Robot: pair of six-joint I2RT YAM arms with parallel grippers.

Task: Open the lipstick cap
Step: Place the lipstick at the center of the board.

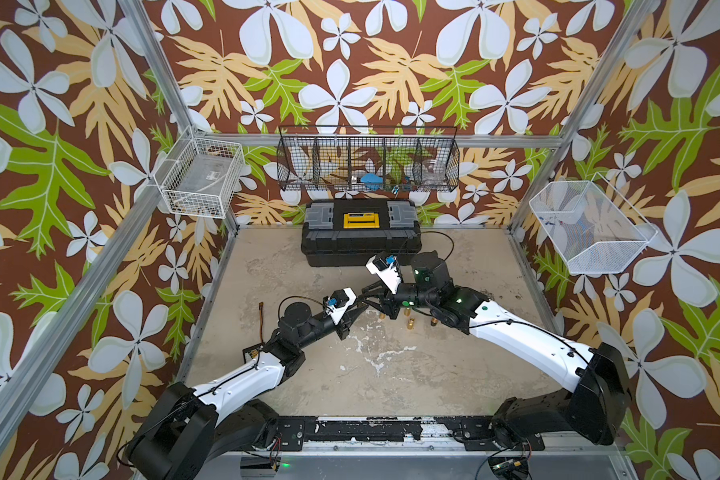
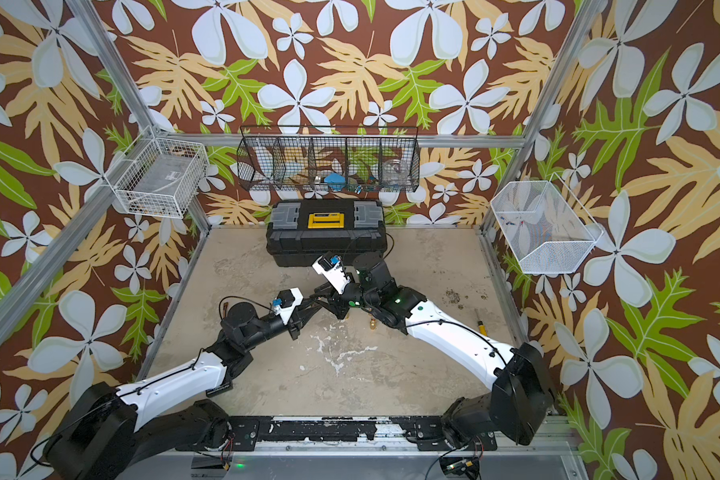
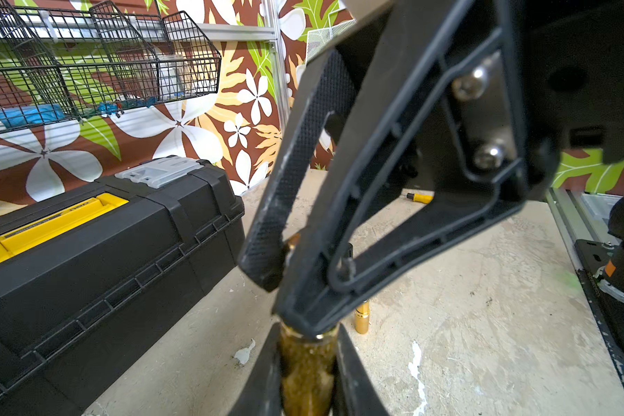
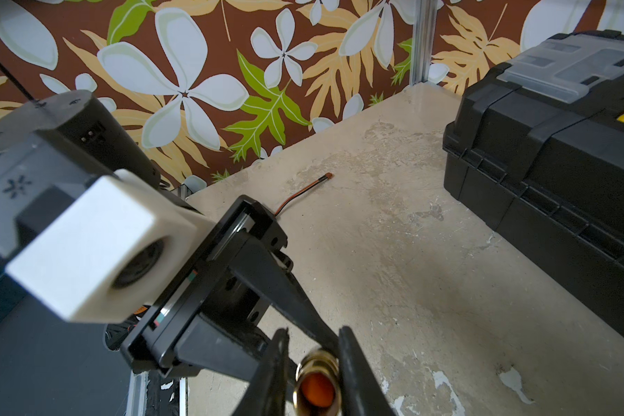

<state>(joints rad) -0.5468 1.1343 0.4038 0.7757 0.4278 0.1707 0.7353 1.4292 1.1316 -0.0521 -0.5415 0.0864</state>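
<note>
Left claw point(image 3: 307, 354) pinches the lipstick point(image 3: 307, 381). Right claw point(image 4: 313, 356) straddles the end beyond it; grip unclear. Orange shows inside. You can't call it open; pull-apart likely remains.

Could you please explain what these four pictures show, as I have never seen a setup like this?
Two robot arms stand at a table, each ending in a two-finger gripper. Two pictures look down from overhead; the other two come from a camera on each wrist. The left gripper is shut on a gold lipstick tube, and the right gripper appears to pinch its far end, where orange lipstick shows. On the table stand a black toolbox and a few small gold pieces, and a loose wire lies there.
</note>
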